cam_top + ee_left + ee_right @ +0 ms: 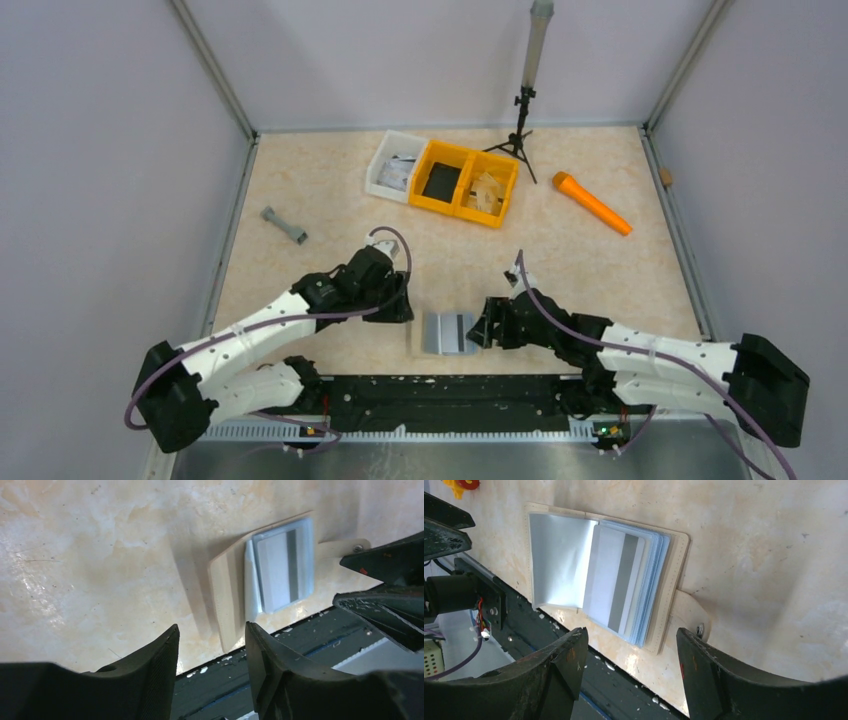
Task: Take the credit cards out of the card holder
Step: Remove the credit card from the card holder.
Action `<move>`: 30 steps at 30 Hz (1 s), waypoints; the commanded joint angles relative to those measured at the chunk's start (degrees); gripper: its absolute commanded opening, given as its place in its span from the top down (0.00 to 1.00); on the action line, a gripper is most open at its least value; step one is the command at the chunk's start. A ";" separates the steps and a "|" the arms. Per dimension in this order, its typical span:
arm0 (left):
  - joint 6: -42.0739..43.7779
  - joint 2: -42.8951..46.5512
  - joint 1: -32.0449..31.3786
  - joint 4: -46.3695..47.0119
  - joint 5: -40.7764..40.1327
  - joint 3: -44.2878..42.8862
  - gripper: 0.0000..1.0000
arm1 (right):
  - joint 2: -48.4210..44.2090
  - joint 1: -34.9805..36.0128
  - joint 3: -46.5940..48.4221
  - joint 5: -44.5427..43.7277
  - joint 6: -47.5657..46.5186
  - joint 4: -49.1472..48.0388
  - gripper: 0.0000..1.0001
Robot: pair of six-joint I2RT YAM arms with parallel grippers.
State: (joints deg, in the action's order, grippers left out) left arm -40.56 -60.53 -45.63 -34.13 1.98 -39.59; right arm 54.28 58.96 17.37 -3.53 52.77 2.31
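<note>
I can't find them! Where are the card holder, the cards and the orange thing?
card holder (668,580), right wrist view, its tan right edge.
cards (609,575), right wrist view, top card's face.
orange thing (592,203), top view, its middle.

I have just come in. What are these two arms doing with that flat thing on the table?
The two arms are working on a card holder, which lies partly open on the table, close to the arms' bases. A stack of cards sits inside it, and none has been taken out yet. The left gripper and the right gripper stand on either side of it, both open and holding nothing.
</note>
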 commanded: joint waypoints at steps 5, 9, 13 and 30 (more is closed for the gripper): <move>-3.98 5.91 -4.38 11.16 9.05 -0.92 0.55 | -8.11 -0.51 0.67 -6.14 1.73 10.16 0.21; -6.24 2.37 -6.22 18.45 12.18 0.62 0.66 | -6.22 -0.44 -0.76 -6.48 2.18 7.67 0.20; -7.22 -2.75 -6.57 24.44 14.98 2.69 0.73 | -1.59 -0.40 -1.11 -6.38 2.32 3.33 0.21; -8.63 -16.80 -5.01 32.42 15.69 7.53 0.73 | -8.16 -0.46 -2.21 -3.98 0.56 2.32 0.44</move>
State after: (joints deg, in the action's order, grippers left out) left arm -48.29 -76.12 -51.18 -6.33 16.10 -32.75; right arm 48.53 58.81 15.68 -8.97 54.41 5.69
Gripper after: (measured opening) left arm 0.273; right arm 0.619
